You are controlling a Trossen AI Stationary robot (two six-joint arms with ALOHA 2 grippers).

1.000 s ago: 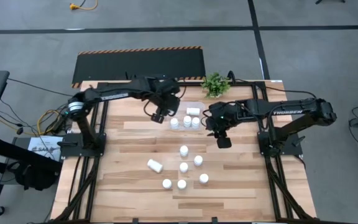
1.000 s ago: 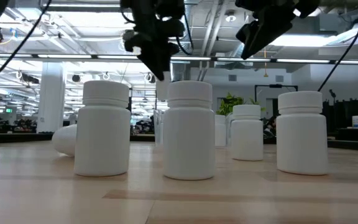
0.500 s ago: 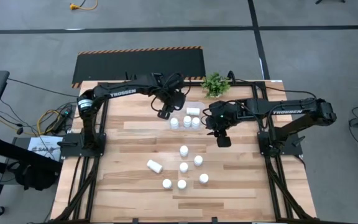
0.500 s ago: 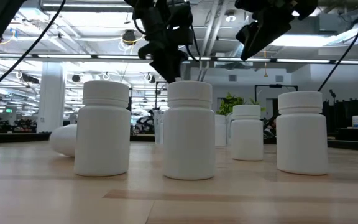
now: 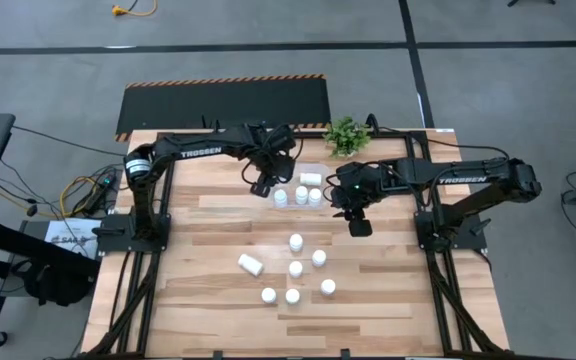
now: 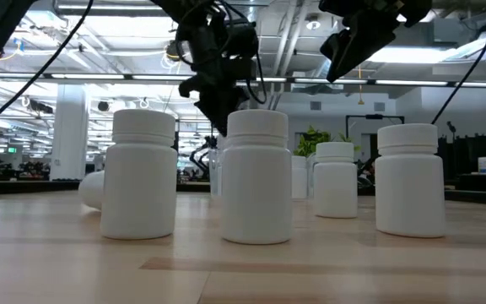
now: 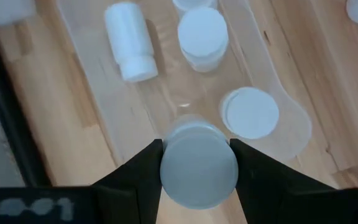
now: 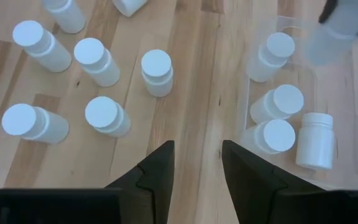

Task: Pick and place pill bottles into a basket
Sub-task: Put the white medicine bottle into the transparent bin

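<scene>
One pill bottle (image 7: 199,167) pinched in the left gripper (image 7: 196,163) has shifted over the clear basket (image 7: 291,118), apparently ready for release; right gripper (image 8: 197,163) waits, fingers spread.

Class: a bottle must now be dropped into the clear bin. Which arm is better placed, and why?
Left. The left pincer is shut on a pill bottle directly over the clear bin, which holds four bottles. The right pincer is open and empty beside the bin.

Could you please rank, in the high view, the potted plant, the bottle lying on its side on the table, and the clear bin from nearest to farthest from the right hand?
From the right hand:
1. Clear bin, toward the left arm.
2. Potted plant, at the table's far edge.
3. Lying bottle, on the open table.
</scene>
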